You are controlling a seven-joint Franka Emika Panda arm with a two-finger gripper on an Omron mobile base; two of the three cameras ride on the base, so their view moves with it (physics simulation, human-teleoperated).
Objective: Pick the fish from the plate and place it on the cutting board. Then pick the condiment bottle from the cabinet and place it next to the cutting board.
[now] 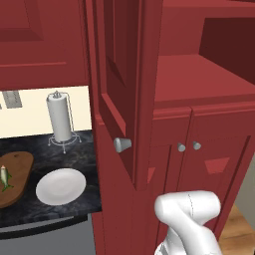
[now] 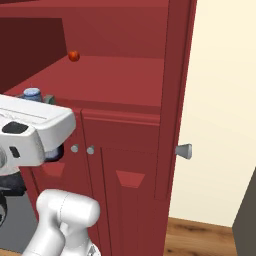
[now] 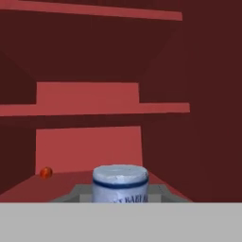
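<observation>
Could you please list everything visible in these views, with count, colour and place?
fish: one, silvery-green, lying on the cutting board.
cutting board: one, brown wood, on the dark counter, left of the plate.
plate: one, white, bare, on the counter.
paper towel roll: one, white, on a wire stand at the back of the counter.
cabinet: one, dark red, door swung open, silver knobs.
condiment bottle: one, pale blue cap, at the shelf's front edge.
small ball: one, orange-red, at the back of the shelf.
gripper: one, white and dark, shut on the condiment bottle.
</observation>
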